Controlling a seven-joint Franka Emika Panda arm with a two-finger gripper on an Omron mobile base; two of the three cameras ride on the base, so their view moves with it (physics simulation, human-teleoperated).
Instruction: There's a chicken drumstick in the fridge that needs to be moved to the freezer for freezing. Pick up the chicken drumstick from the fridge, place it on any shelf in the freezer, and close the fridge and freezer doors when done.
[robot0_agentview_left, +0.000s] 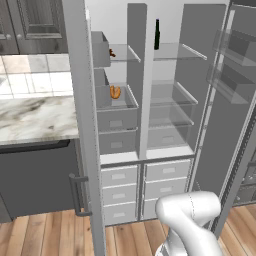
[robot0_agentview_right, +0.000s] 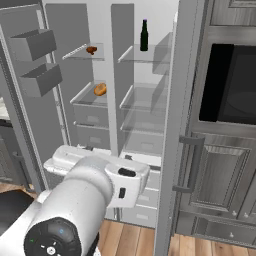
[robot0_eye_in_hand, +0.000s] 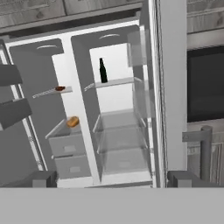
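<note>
reddish chicken drumstick (robot0_agentview_right: 91, 49) x1, orange food (robot0_agentview_right: 100, 89) x1, dark bottle (robot0_agentview_right: 144, 36) x1; gripper (robot0_eye_in_hand: 112, 178) spread, empty.

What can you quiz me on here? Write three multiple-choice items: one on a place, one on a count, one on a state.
1. Where does the chicken drumstick lie?
A. on the top left shelf
B. in a white drawer
C. on the floor

2. How many dark bottles stand inside?
A. none
B. one
C. three

3. How do the two doors stand?
A. both shut
B. one shut
C. both open

Answers: A, the small reddish-brown lump sits on that clear shelf; B, a single bottle stands on the top right shelf; C, both compartments are open to view.
</note>
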